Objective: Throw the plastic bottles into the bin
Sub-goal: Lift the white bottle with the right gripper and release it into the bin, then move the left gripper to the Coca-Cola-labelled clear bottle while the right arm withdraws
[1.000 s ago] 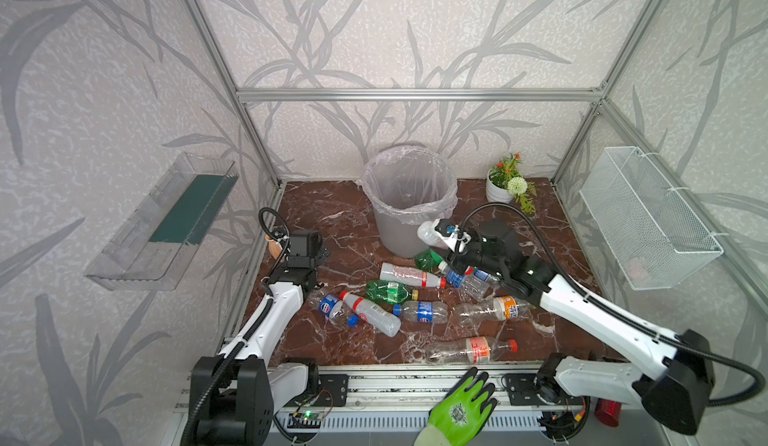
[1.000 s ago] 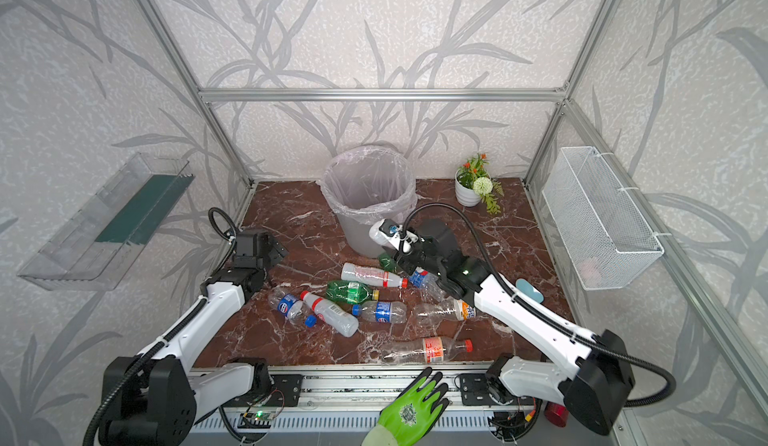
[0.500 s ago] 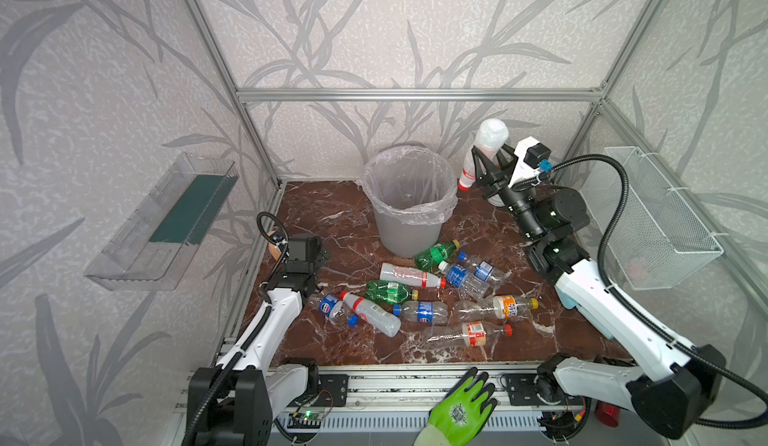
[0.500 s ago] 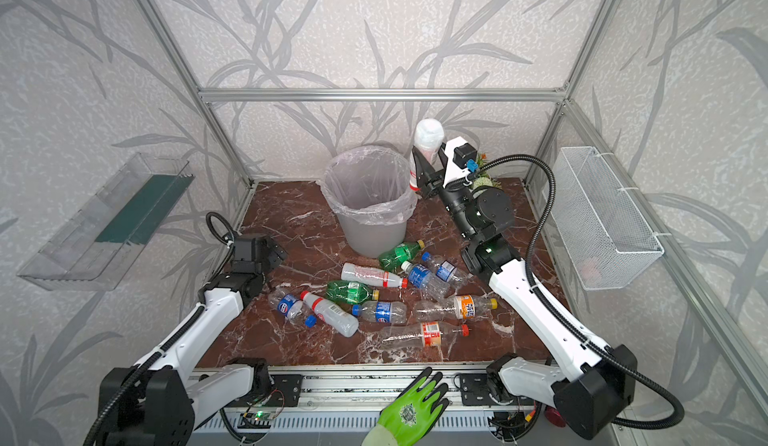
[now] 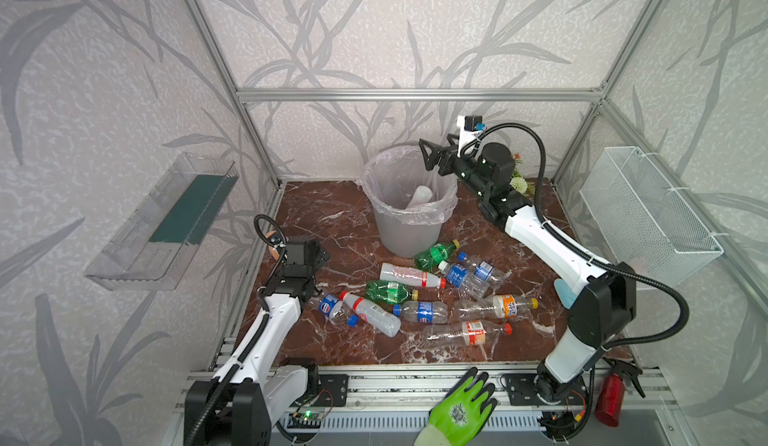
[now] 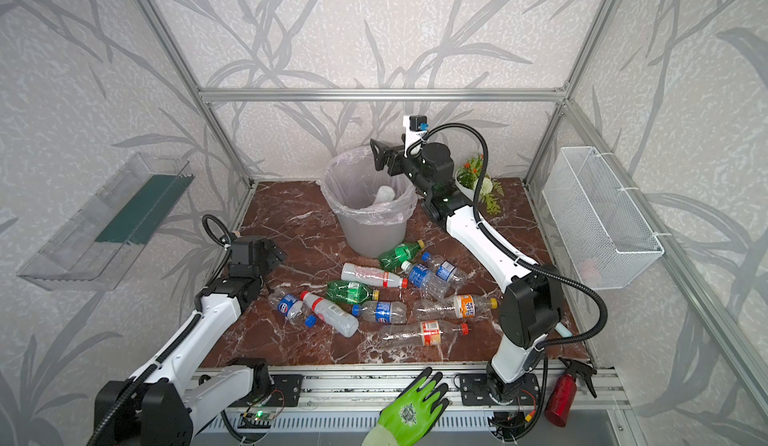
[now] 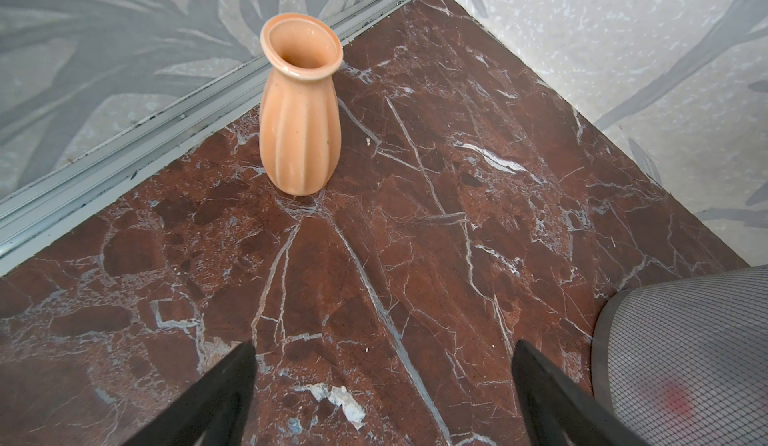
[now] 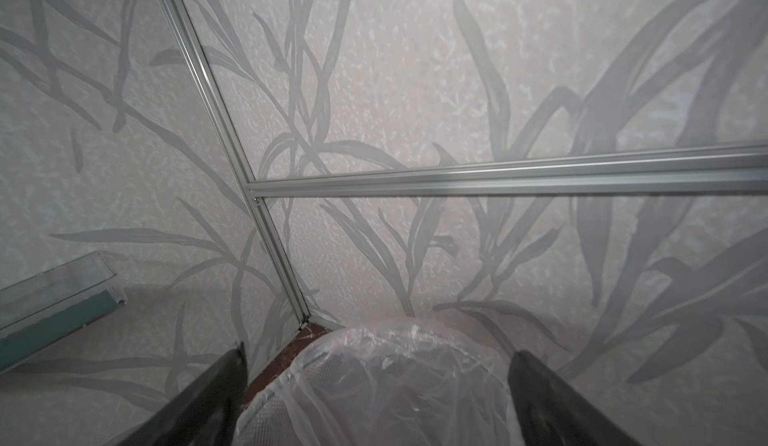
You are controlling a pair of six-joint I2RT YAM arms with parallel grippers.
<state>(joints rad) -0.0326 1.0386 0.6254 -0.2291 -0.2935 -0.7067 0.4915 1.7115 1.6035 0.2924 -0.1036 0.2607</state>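
So the right gripper [image 5: 426, 156] is spread wide and empty just above the bin [image 5: 407, 236] rim, a sensible drop spot: one white bottle [image 5: 417, 196] sits inside. The other bottles [image 5: 422, 312] lie scattered in front of the bin. The left gripper [image 7: 384, 346], also wide, hangs near it.

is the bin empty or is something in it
Not empty: a milky-white bottle rests inside the bin, seen in both top views.

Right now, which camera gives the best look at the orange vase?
The left wrist view: the vase stands upright and whole on the marble floor, close to the wall rail. In a top view only an orange sliver shows behind the left arm. The right wrist view misses it.
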